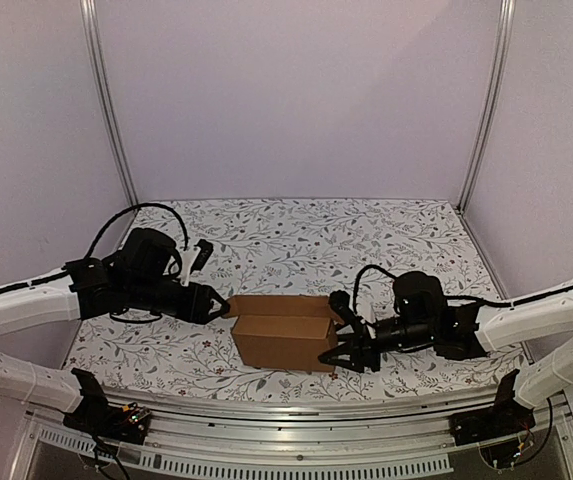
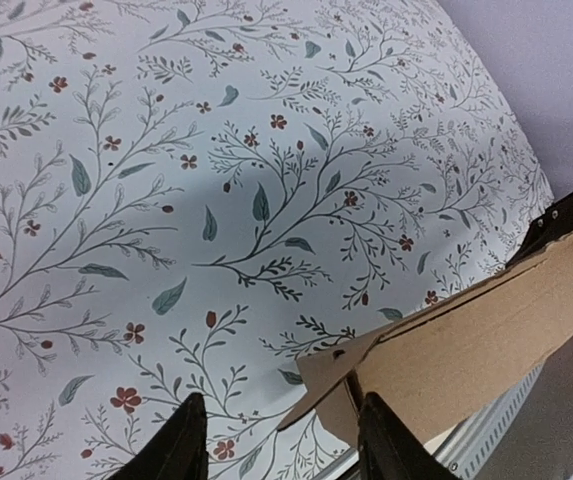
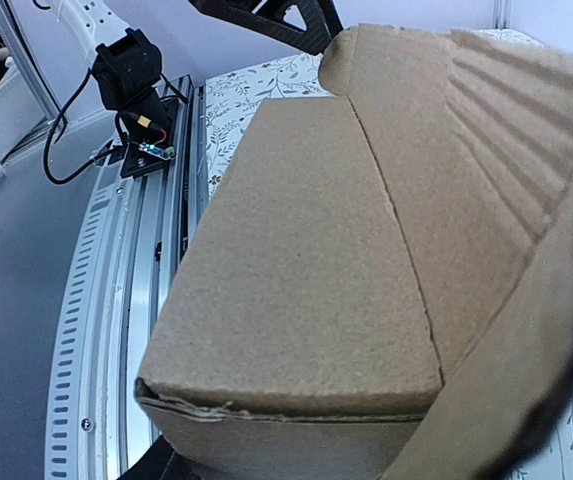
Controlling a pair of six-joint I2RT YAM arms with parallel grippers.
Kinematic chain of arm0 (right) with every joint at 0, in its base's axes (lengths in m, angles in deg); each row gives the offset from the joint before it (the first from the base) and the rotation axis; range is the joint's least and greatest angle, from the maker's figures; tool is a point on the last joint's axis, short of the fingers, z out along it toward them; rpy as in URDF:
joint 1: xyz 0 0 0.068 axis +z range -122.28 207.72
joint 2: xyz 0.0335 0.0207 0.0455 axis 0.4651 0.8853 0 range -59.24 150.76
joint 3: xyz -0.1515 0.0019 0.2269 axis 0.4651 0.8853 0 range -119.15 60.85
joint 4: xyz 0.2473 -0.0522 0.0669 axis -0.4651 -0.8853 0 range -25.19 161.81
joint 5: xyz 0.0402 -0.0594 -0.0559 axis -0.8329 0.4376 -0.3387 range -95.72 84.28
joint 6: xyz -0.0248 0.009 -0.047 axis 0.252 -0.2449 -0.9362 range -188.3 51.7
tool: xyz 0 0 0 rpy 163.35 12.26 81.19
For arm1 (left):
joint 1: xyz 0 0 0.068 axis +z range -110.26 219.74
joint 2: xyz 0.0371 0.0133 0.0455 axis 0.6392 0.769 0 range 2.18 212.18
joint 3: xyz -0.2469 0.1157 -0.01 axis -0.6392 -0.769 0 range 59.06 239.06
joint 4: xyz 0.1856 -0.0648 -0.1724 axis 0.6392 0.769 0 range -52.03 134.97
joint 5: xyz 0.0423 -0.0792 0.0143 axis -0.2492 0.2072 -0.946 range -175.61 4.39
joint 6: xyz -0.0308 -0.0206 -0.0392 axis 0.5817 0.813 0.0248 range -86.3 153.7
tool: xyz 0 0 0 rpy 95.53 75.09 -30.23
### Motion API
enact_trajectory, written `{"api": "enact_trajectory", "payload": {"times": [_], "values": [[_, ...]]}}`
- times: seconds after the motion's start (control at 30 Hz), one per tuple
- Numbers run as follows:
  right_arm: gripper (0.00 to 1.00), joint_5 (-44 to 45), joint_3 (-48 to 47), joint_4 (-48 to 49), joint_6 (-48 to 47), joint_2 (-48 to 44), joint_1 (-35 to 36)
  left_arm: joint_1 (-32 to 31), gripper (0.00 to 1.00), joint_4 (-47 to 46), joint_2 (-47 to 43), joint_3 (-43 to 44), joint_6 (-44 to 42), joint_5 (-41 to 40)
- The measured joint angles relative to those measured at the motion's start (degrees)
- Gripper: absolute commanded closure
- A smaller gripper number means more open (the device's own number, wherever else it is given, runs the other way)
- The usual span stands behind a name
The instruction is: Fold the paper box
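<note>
The paper box is a plain brown carton lying lengthwise between both arms near the table's front. My left gripper is open at its left end. In the left wrist view, the left gripper has a flap corner between its fingers, close to the right finger. My right gripper is open, its fingers spread around the box's right end. The box fills the right wrist view. Only a bit of one dark finger shows below it.
The floral tablecloth covers the table. A metal rail runs along the front edge just below the box. White walls and corner posts enclose the back and sides.
</note>
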State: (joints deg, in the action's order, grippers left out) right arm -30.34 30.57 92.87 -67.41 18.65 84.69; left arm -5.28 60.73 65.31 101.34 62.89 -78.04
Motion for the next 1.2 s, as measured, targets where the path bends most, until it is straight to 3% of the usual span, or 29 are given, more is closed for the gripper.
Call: {"api": "enact_trajectory", "payload": {"times": [0.6, 1.2], "values": [[0.65, -1.2, -0.1, 0.0, 1.9, 1.0, 0.0, -0.2, 0.82, -2.8, 0.4, 0.0, -0.5, 5.3], [0.67, -1.0, -0.1, 0.7, 2.1, 1.1, 0.0, -0.2, 0.94, -3.7, 1.0, 0.2, 0.0, 7.5]]}}
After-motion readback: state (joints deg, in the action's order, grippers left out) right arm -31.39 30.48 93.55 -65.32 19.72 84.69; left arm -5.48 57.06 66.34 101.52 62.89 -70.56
